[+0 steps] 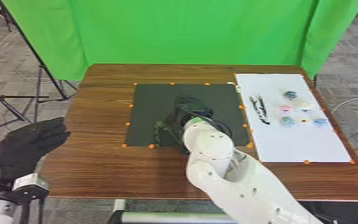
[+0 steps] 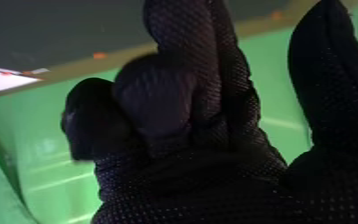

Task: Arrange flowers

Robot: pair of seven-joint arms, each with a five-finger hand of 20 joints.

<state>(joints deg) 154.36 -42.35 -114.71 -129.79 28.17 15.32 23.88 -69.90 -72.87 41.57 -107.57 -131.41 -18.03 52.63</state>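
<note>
R hand: over blk mat; I see thumb apart, some fingers bent, others straight.
L hand: by tbl, fingers straight.
Flwrs: on wht sheet.

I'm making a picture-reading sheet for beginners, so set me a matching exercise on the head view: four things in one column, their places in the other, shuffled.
Things
1. left hand
2. right hand
3. white sheet
4. green curtain

Places
A. on the right side of the table, with small coloured things on it
B. beyond the table's far edge
C. by the table's left edge
D. over the black mat

Right pairs: 1-C, 2-D, 3-A, 4-B
</note>
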